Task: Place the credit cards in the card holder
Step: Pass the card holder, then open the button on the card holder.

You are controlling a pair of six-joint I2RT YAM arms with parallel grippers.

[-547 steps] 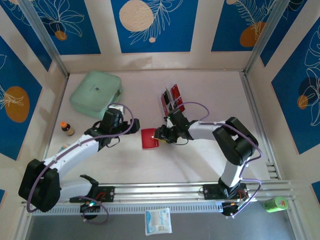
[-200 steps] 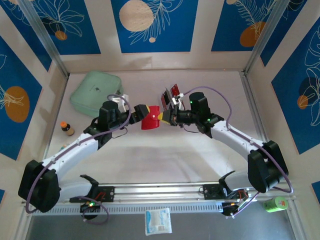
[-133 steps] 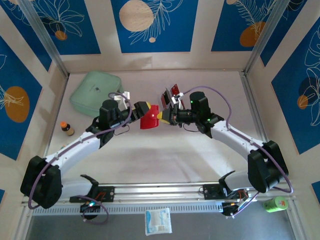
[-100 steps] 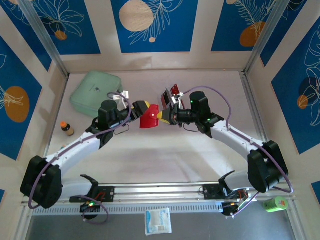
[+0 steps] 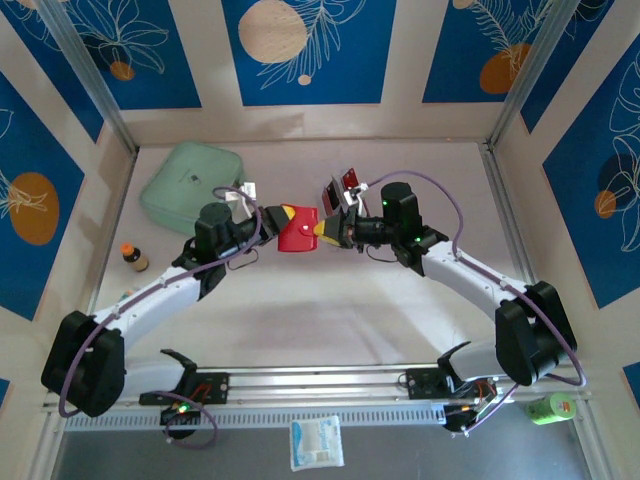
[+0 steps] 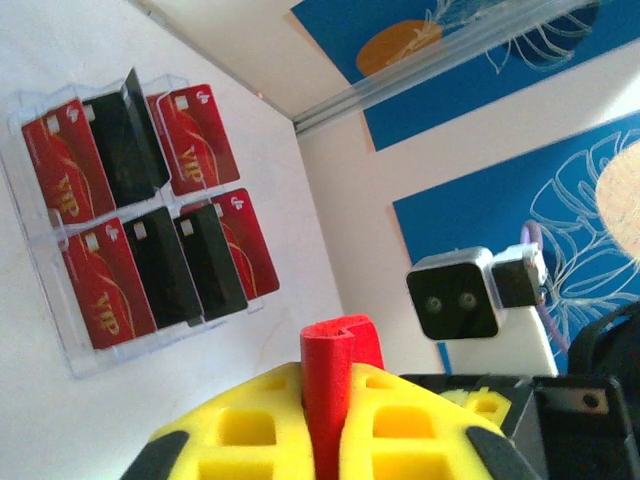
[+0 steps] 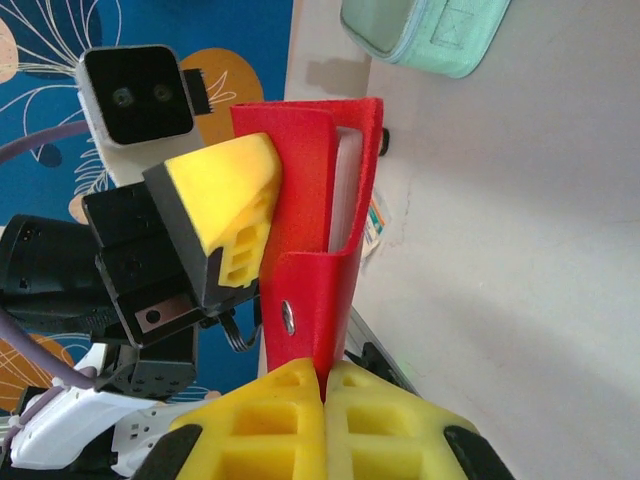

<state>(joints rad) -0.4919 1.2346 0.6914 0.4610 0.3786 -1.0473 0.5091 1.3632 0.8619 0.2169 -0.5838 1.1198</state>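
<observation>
- Two grippers meet above the middle of the table [image 5: 300,310] in the top view. The left gripper [image 5: 285,216] and the right gripper [image 5: 322,231] each pinch an opposite edge of the red card holder [image 5: 298,236], which is held between them.
- Just behind the right gripper stands the clear rack [image 5: 343,192]; the mint-green case [image 5: 192,185] lies at the far left.
- Left wrist view: the yellow fingers are clamped on the card holder's folded red edge, which sticks up between them. Beyond, the credit cards [image 6: 195,135], red and black, sit in the rack's two rows.
- Right wrist view: the right fingers are pressed together on the card holder's lower edge. Its flaps are slightly parted, and a left finger lies against its outer face.
</observation>
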